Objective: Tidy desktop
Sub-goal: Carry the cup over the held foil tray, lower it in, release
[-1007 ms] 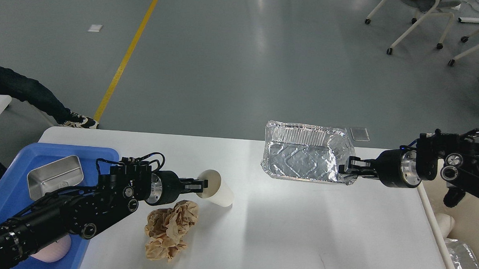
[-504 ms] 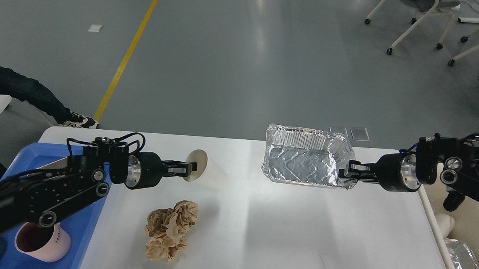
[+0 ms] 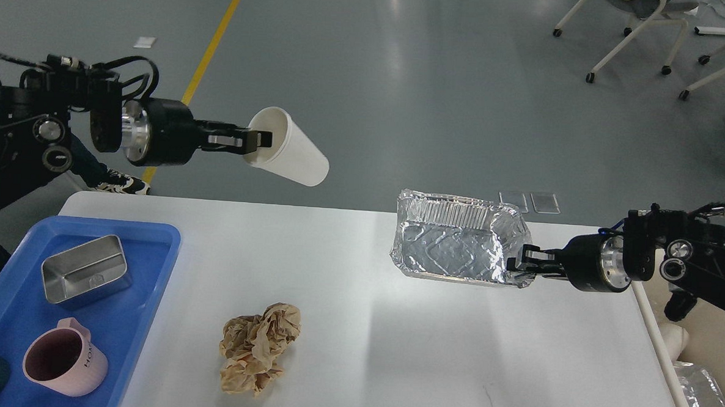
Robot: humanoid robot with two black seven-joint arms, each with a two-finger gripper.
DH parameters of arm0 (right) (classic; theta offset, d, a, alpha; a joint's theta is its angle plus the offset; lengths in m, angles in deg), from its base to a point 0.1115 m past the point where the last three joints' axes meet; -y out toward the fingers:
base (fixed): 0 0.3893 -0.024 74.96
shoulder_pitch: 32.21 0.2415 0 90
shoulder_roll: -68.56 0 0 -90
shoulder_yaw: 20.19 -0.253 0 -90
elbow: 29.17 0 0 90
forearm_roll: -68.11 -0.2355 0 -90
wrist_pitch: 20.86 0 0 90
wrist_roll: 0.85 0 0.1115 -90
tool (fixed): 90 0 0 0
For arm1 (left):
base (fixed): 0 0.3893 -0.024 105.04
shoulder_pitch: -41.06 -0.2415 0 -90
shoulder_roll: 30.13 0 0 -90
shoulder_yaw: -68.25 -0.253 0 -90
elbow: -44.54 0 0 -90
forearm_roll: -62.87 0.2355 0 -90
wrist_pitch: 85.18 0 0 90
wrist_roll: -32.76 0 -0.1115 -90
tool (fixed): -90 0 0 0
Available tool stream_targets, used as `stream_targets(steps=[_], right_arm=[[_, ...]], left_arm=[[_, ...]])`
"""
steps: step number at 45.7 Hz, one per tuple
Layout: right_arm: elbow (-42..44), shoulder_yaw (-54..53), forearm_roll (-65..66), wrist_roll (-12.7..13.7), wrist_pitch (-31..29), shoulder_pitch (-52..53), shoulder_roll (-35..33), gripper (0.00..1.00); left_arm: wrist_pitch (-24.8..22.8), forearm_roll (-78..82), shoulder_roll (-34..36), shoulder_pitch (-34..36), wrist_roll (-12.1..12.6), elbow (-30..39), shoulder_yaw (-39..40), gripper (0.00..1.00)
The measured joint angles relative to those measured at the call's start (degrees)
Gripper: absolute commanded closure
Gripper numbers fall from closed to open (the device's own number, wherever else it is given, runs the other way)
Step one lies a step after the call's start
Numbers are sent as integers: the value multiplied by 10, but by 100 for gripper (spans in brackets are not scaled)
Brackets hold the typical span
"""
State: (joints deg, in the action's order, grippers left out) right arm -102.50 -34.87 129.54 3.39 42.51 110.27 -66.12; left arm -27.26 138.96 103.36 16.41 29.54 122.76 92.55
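The white desktop (image 3: 429, 353) fills the lower view. My left gripper (image 3: 256, 141) is shut on the rim of a white paper cup (image 3: 291, 151) and holds it high above the table's far left, tilted on its side. My right gripper (image 3: 522, 260) is shut on the right edge of a foil tray (image 3: 455, 247), held a little above the desktop at the far right. A crumpled brown paper ball (image 3: 258, 346) lies on the desktop at the front left.
A blue plastic tray (image 3: 145, 279) at the left edge holds a steel box (image 3: 84, 269) and a pink mug (image 3: 65, 365). A cream bin (image 3: 708, 341) with foil stands past the right edge. Chairs (image 3: 639, 26) stand far off.
My left gripper has lifted the paper cup high and to the left, off the desktop. My right gripper has held the foil tray nearly still.
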Motion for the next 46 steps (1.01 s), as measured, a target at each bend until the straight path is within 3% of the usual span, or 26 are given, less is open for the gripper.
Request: stream_targets(steps=[9, 20, 29, 46], right_arm=[[-1, -1, 0, 0, 0, 0, 0, 100], [-1, -3, -1, 0, 0, 0, -1, 100], [-1, -3, -1, -1, 0, -2, -1, 100], [-1, -3, -1, -1, 0, -3, 4, 100]], left_arm=[[-48, -4, -88, 119, 5, -48, -16, 98], [-76, -2, -254, 211, 1, -195, -90, 97], [-75, 4, -368, 220, -3, -287, -142, 97], [-23, 6, -474, 201, -1, -348, -225, 97]])
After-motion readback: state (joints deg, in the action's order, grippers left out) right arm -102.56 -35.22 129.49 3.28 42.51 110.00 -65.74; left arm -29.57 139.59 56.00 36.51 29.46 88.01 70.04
